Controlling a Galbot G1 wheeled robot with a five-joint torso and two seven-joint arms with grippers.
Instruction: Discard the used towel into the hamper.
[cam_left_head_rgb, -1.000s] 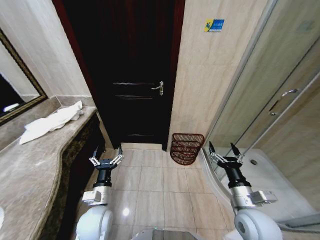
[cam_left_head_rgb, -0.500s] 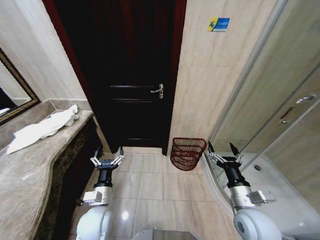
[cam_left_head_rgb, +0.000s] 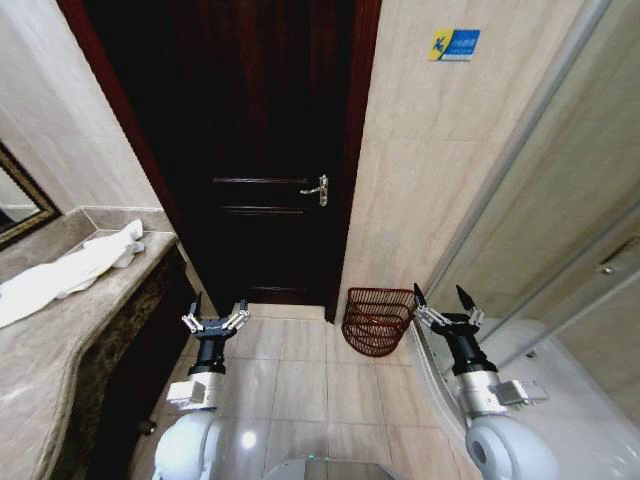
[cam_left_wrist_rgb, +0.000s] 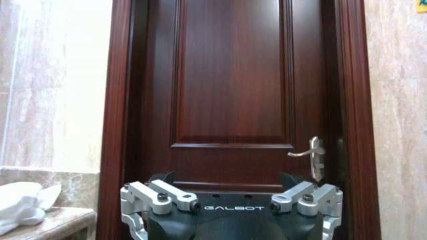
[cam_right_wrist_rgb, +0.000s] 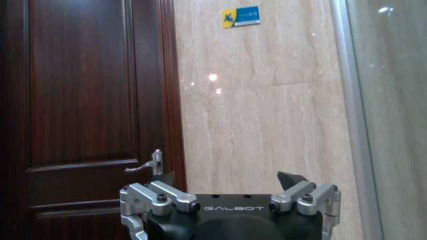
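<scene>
The used towel (cam_left_head_rgb: 65, 275) is a crumpled white cloth lying on the marble counter (cam_left_head_rgb: 60, 345) at the left; its end also shows in the left wrist view (cam_left_wrist_rgb: 20, 207). The hamper (cam_left_head_rgb: 378, 320), a dark reddish-brown open-weave basket, stands on the floor against the beige wall, right of the door. My left gripper (cam_left_head_rgb: 214, 318) is open and empty, held at about counter height beside the counter's end. My right gripper (cam_left_head_rgb: 444, 305) is open and empty, just right of the hamper. Both point at the door wall (cam_left_wrist_rgb: 230, 180) (cam_right_wrist_rgb: 230, 179).
A dark wooden door (cam_left_head_rgb: 265, 170) with a metal handle (cam_left_head_rgb: 318, 189) is shut straight ahead. A glass shower enclosure (cam_left_head_rgb: 560, 260) with a raised curb closes the right side. A framed mirror (cam_left_head_rgb: 20, 200) hangs over the counter. Tiled floor (cam_left_head_rgb: 300, 370) lies open between counter and shower.
The whole view has shifted: counter and towel slid toward the left edge, door and hamper sit lower and larger. Both arms keep the same pose, grippers open.
</scene>
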